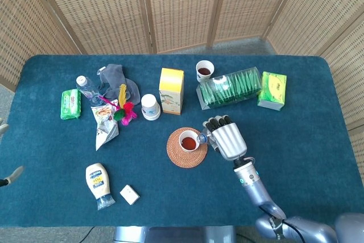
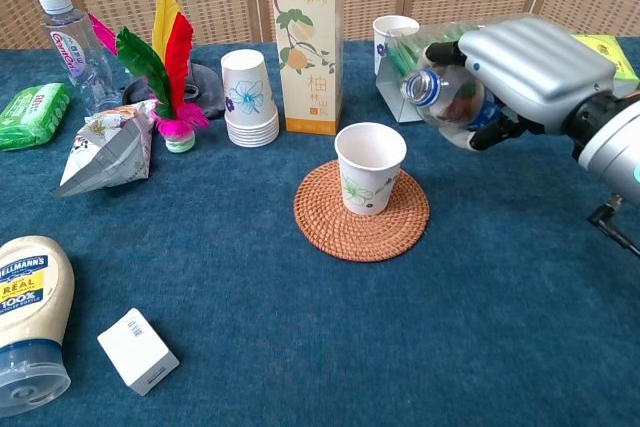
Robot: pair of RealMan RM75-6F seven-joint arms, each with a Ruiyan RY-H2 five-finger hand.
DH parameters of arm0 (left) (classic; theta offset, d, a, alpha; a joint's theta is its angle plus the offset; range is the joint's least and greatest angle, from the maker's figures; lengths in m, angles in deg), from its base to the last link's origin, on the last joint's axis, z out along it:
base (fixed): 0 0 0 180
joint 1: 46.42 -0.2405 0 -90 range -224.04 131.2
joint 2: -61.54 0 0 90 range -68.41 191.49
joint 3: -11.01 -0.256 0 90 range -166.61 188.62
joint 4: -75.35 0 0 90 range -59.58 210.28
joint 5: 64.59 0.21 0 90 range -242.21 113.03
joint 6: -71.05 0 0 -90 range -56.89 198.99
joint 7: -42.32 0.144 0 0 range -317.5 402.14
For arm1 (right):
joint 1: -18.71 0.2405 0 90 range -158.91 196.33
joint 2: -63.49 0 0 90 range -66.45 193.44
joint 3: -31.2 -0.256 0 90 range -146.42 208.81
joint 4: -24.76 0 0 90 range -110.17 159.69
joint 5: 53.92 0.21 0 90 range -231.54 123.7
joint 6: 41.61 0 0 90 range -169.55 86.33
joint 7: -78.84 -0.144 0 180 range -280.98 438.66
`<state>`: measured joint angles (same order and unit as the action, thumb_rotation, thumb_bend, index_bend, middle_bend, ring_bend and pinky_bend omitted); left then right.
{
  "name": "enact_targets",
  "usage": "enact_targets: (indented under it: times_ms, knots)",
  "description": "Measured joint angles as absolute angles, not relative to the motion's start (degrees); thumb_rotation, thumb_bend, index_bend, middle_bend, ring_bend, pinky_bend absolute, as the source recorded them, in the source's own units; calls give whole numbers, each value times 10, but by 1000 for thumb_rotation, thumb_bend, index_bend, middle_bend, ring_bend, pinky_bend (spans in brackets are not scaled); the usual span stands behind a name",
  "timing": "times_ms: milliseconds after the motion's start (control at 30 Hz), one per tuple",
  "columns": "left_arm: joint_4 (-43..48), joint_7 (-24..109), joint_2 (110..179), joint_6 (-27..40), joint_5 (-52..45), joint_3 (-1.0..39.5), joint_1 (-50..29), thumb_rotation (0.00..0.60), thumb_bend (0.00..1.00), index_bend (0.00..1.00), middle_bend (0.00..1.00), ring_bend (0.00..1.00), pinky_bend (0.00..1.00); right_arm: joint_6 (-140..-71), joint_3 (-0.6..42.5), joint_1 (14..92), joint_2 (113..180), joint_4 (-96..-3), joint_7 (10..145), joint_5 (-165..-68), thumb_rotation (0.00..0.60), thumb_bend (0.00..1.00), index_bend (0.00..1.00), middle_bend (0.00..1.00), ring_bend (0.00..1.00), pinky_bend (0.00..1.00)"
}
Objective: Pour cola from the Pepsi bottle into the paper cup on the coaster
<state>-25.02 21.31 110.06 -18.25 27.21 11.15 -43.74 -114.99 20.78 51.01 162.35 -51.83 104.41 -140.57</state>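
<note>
Two bits of clutter nearest: squat mayonnaise bottle (image 2: 30, 317) lying on its side and small white box (image 2: 138, 350) just right of it, both well apart from the action. Only fingertips of the left hand (image 1: 12, 176) poking in at the left edge of the head view, spread apart.

Further in, mid-table: round woven rattan coaster (image 2: 330, 232) with the white floral paper cup (image 2: 370, 169) upright on it. Just right of the cup, silver right hand (image 2: 530, 67), fingers clamped around the clear Pepsi bottle with the blue neck ring (image 2: 450, 97). Cap off, tipped over, mouth aimed left and, from above, right at the cup's right rim.

Looks like dark cola already in the cup in the head view. No stream visible though, so hard to say if actually flowing. Guessing just before the pour: bottle in hand, open, lined up. Left to do: finishing the tilt, then righting the bottle.

Far side: stack of paper cups (image 2: 250, 97), tall yellow juice carton (image 2: 306, 42), second cup of dark drink (image 1: 205, 70), clear box of green packets (image 1: 230, 88). Not involved.
</note>
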Motion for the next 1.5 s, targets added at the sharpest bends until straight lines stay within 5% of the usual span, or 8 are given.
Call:
enact_targets:
  times_ms: [1500]
  knots:
    - [-249, 201, 1096, -181, 268, 113, -437, 600, 290, 0, 0, 0, 0, -1164, 210, 540, 1685, -457, 1254, -1408, 600, 821, 406, 404, 336, 631]
